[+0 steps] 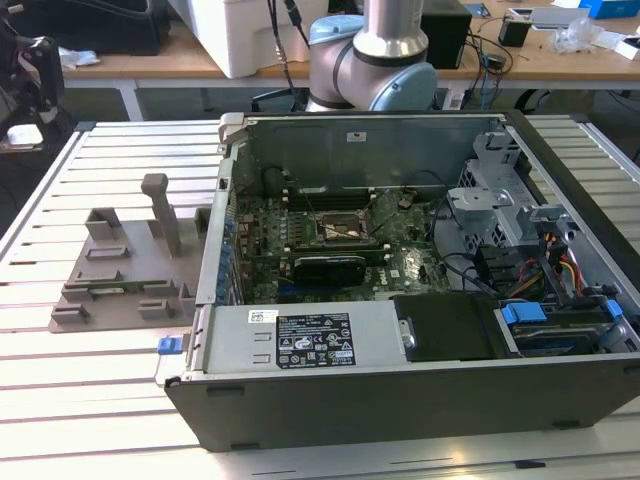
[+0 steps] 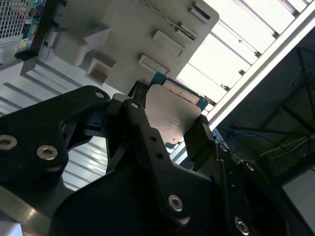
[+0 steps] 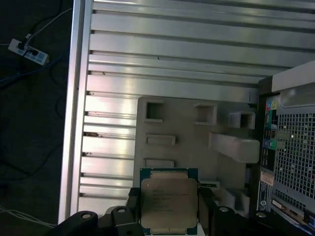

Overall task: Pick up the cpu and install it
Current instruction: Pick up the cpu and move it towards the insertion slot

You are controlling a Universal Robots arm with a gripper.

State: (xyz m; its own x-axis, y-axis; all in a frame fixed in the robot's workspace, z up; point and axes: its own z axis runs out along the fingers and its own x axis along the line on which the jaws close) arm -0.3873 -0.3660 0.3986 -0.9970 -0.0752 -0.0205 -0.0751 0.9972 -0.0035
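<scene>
The cpu (image 3: 169, 204) is a flat square chip with a silvery top and a green rim. In both wrist views my gripper (image 3: 169, 197) is shut on it, one black finger (image 3: 133, 199) pressing each opposite edge. The second wrist view shows the cpu (image 2: 170, 113) from an angle, with the gripper (image 2: 167, 125) clamped around it. The chip hangs above the grey plastic fixture (image 3: 197, 142), apart from it. In the exterior view the black socket frame (image 1: 340, 232) sits on the motherboard inside the open computer case (image 1: 400, 400).
The grey fixture (image 1: 130, 270) with its upright post (image 1: 160, 210) stands on the slatted metal table (image 1: 90, 400) at the exterior view's left of the case. Cables and drive bays (image 1: 540, 250) crowd the case's right side. The arm's base (image 1: 375, 60) rises behind the case.
</scene>
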